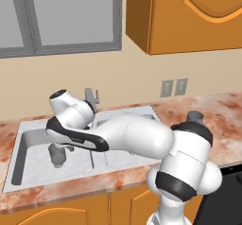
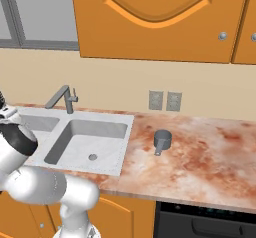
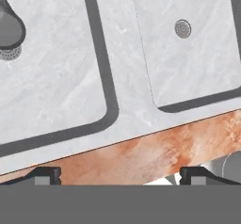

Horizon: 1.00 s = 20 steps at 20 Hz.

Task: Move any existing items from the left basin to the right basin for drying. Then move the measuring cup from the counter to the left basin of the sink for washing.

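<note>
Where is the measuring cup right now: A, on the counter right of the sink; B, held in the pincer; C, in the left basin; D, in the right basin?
A: the measuring cup sits on the counter to the right of the sink, outside both basins, with no pincer near it.
</note>
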### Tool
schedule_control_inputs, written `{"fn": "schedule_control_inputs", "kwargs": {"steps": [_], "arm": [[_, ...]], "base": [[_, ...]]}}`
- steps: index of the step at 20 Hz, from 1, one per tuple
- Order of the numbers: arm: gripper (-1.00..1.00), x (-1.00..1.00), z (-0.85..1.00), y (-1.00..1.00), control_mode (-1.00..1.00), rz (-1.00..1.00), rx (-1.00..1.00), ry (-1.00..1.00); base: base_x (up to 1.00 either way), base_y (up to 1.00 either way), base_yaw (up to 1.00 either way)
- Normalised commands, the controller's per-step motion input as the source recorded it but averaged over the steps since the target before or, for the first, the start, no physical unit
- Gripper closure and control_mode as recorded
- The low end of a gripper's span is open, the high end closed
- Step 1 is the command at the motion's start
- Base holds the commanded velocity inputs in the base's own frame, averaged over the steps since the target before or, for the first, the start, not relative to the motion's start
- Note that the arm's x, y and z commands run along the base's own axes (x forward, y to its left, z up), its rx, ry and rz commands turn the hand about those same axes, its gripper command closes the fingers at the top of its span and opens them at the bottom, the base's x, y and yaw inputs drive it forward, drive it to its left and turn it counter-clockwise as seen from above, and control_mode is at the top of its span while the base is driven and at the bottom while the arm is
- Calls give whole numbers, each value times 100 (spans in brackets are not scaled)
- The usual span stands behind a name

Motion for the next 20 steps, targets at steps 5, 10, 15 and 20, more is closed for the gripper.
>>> {"fn": "schedule_control_inputs", "kwargs": {"steps": [5, 10, 15, 20], "arm": [[-100, 30, -22, 29, -100, -6, -1, 0], [-100, 27, -20, 28, -100, -5, 0, 3], [-100, 21, -14, 20, -100, -5, 0, 4], [-100, 22, -7, 2, -100, -7, 0, 5]], "base": [[0, 0, 0], [0, 0, 0], [0, 0, 0], [0, 0, 0]]}}
